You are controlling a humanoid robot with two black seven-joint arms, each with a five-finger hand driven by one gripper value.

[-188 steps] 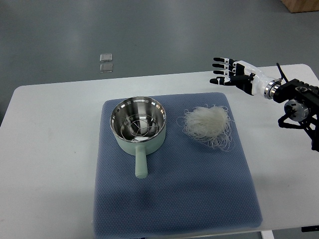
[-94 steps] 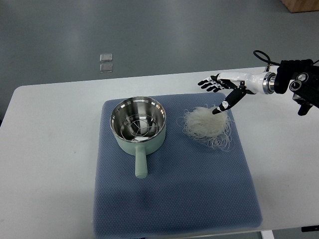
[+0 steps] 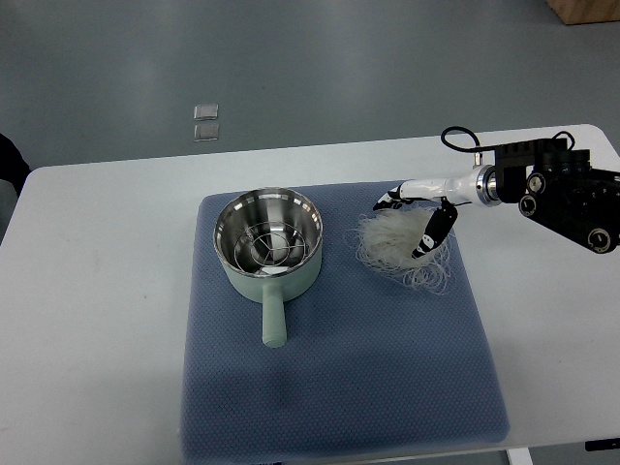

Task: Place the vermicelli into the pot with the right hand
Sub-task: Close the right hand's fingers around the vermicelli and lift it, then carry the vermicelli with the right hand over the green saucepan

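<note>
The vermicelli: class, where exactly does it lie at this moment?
In the top view, the vermicelli lies on the blue mat's right half, just right of the pot, with the right hand reaching onto it.

Right hand (image 3: 415, 215): white glossy shell on the back, slim jointed fingers (image 3: 424, 239) black with white segments, dark fingertips. Silver metal ring at the wrist (image 3: 481, 183) where the shell meets the arm. Forearm (image 3: 562, 192) is a blocky matte-black housing, several round silver-rimmed fittings or bolts on its side, flat bracket on top. Thin black cable (image 3: 458, 139) loops up out of the wrist area and runs back to the housing. No readable markings at this size.
</note>
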